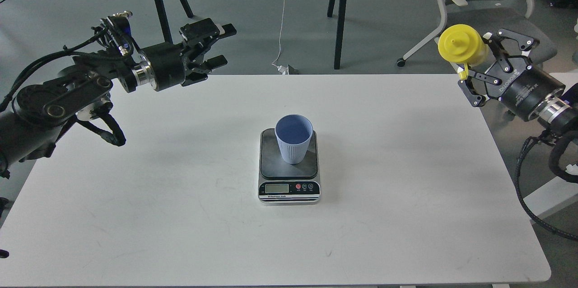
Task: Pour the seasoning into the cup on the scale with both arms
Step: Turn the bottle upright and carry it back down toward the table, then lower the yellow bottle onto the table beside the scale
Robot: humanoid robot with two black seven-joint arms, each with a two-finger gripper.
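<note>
The left claw (216, 46) is held spread and empty above the ten o'clock corner of the white rectangular desk (406, 188), well apart from everything; a late or misaimed reach from there could knock what it is meant to steady. At the centre, the small light-blue ribbed plastic cup (294, 139) stands upright on the dark platform of the flat silver-fronted kitchen scale (289, 168); being light, it is judged easy to tip or slide off. At two o'clock, beyond the desk edge, the tall yellow plastic squeeze bottle (460, 45) is clamped in the right claw (485, 62), nozzle toward the camera, its tip cover hanging free. Seasoning could be spilled if squeezed before reaching the cup.
</note>
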